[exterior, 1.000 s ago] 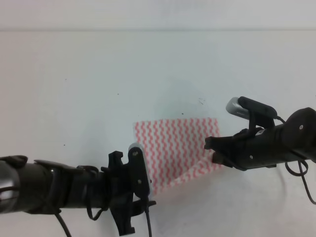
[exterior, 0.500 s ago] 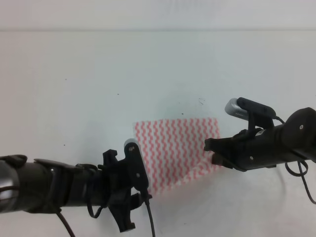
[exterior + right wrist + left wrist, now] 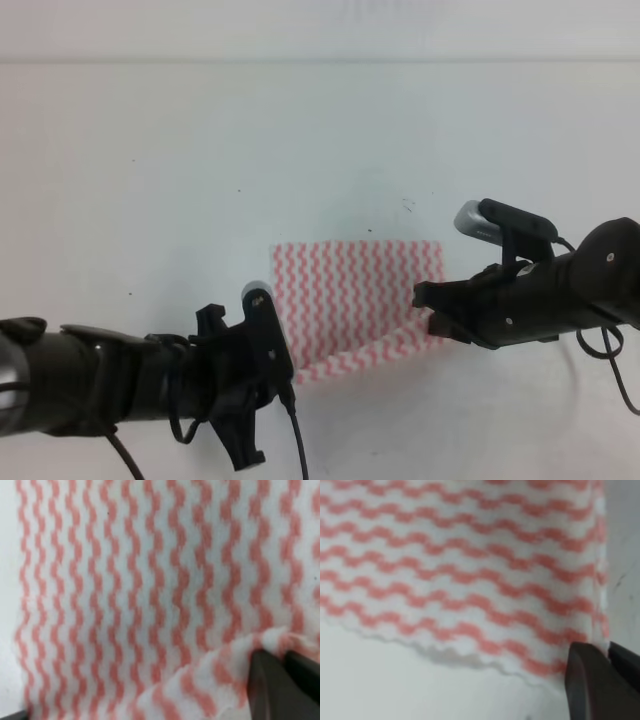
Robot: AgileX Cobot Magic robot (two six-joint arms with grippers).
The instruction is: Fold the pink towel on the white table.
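The pink towel [image 3: 355,290], with pink-and-white zigzag stripes, lies on the white table [image 3: 150,150] between my two arms. My left gripper [image 3: 285,372] is shut on its near left corner. In the left wrist view the dark fingers [image 3: 590,680] pinch the towel [image 3: 460,570] at the corner, and its near edge is lifted off the table. My right gripper [image 3: 430,308] is shut on the near right corner. In the right wrist view the fingers [image 3: 267,680] hold a bunched fold of the towel [image 3: 150,590].
Both black arms with loose cables lie low over the near part of the table. The table's far edge [image 3: 320,62] runs across the top. A few small dark specks [image 3: 408,205] mark the surface behind the towel.
My left gripper has moved left and slightly away from the camera, drawing the towel's near left corner with it. The right gripper has hardly moved.
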